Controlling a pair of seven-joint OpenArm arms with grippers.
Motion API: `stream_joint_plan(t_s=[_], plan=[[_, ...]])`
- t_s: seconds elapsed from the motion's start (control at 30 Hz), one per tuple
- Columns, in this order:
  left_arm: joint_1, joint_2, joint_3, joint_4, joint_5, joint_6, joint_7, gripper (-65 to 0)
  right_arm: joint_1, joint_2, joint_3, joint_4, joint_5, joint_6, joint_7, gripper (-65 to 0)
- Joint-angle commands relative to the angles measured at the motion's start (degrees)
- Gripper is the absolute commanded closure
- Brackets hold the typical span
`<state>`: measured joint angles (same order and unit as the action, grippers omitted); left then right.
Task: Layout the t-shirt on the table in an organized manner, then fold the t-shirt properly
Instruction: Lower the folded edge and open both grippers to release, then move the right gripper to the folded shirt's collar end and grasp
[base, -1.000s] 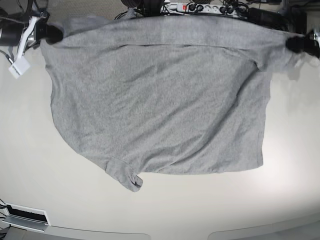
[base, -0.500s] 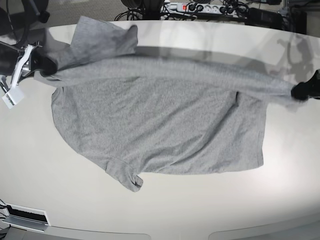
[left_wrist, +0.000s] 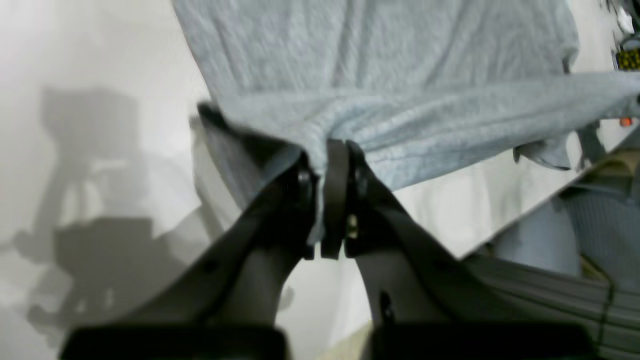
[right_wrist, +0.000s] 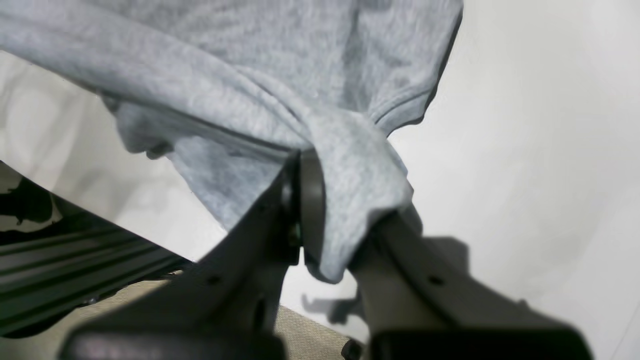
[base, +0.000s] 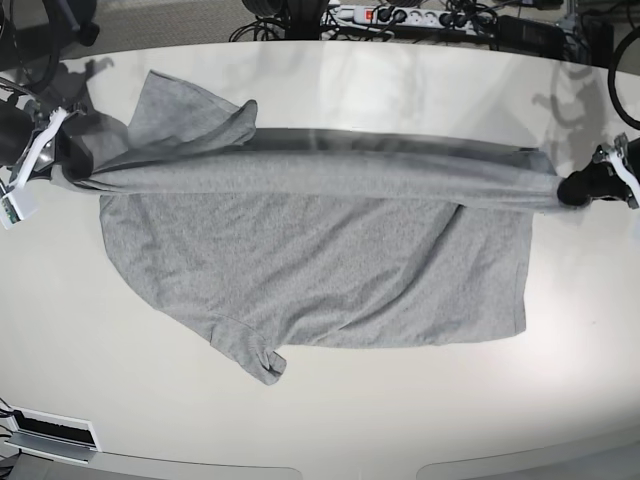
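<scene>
Lowered since a moment ago — raised far edge of the t-shirt (base: 320, 260) now strung in a tight band well above the table (base: 400, 420). Near half lying flat, one sleeve curled at the front. At the base view's right, left gripper (left_wrist: 330, 200) clamped on a bunched corner; at its left, right gripper (right_wrist: 325, 210) pinched shut on the other corner. Farther back — second sleeve flopped on the tabletop, power strip (base: 385, 15) beyond.

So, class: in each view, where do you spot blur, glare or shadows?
Base view: glare patches on the glossy off-white table, edges bowed by the lens. Left wrist view: the left pincer is soft and blurred, arm shadows on the left. Right wrist view: the heather-grey cotton t-shirt blurs; the right pincer is out of focus.
</scene>
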<state>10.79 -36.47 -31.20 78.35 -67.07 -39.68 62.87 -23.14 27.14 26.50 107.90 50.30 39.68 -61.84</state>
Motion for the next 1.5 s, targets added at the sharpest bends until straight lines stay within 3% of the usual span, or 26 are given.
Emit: stream_joint_plan(t_s=[0.0, 0.13, 0.2, 0.27, 0.33, 0.43, 0.5, 0.6, 0.67, 0.73, 0.83, 0.93, 1.03, 1.13, 1.2, 1.37, 1.47], plan=[[-0.7, -1.6, -0.7, 0.8, 0.2, -0.3, -2.4, 0.0, 0.5, 1.1, 0.5, 0.7, 0.3, 0.3, 1.7, 0.0], [-2.5, -1.6, -0.7, 0.8, 3.3, -0.3, -3.9, 0.0, 2.2, 1.1, 0.5, 0.7, 0.2, 0.3, 1.7, -1.1], [-3.7, -1.7, -0.7, 0.8, 3.4, -0.3, -4.1, 0.0, 3.5, 1.2, 0.5, 0.7, 0.2, 0.3, 1.7, -16.5], [-4.8, -1.8, -0.7, 0.8, 3.4, -0.3, -4.0, -13.0, 4.8, 1.4, 0.5, 0.7, 0.3, 0.3, 1.7, -34.0], [-5.3, -1.9, -0.7, 0.8, 3.4, -0.3, -4.0, -27.3, 5.7, 1.5, 0.5, 0.7, 0.2, 0.3, 1.6, -42.1], [-5.6, -2.0, -0.7, 0.8, 3.4, -0.3, -4.2, -37.5, 6.0, 1.6, 0.5, 0.7, 0.3, -0.3, 1.2, -42.2], [-5.6, -1.9, -0.7, 0.8, 3.4, -0.3, -4.2, -37.5, 5.8, 1.6, 0.5, 0.7, 2.0, -0.2, -0.7, -42.2], [-5.6, -1.9, -0.7, 0.8, 3.7, -0.3, -4.2, -37.5, 5.3, 1.1, 0.5, 0.7, 11.0, 0.3, -6.9, -42.2], [-5.6, -1.9, -0.7, 0.8, 3.7, -0.3, -4.2, -37.5, 4.1, 0.0, 0.5, 0.7, 16.5, 0.3, -9.8, -42.2], [-5.6, -1.9, -0.7, 0.8, 3.6, -0.3, -4.2, -37.5, 2.5, -1.9, 0.3, 0.7, 17.6, 0.3, -10.0, -42.2], [-5.6, -1.8, -0.7, 0.8, 3.6, -0.3, -4.2, -37.5, 0.4, -5.4, -0.3, 0.7, 13.9, 0.3, -8.8, -42.2], [-5.6, -1.6, -0.7, 0.8, 3.6, -0.3, -4.2, -37.5, -2.0, -9.3, -1.4, 0.7, 6.8, -0.1, -4.1, -42.2], [-5.6, -1.6, -0.7, 0.8, 3.6, -0.3, -4.1, -37.5, -3.8, -12.8, -3.5, 0.7, -2.4, -3.4, 1.8, -42.2], [-5.6, -1.6, -0.7, 0.8, 3.6, -0.3, -3.9, -37.5, -4.0, -15.6, -5.9, 0.7, -11.6, -9.7, 5.0, -42.2], [-5.6, -1.6, -0.7, 0.8, 3.6, -0.3, -3.8, -37.5, -4.0, -16.9, -7.8, 0.3, -14.7, -12.2, 5.8, -42.2], [-5.6, -1.6, -0.7, 0.8, 3.6, -0.3, -3.0, -37.5, -3.3, -17.0, -11.2, -7.1, -18.7, -14.5, 9.5, -42.2], [-5.6, -1.6, -0.7, 0.8, 3.6, -0.3, -2.8, -37.5, -1.5, -17.0, -11.2, -14.2, -17.4, -13.7, 9.9, -42.2]])
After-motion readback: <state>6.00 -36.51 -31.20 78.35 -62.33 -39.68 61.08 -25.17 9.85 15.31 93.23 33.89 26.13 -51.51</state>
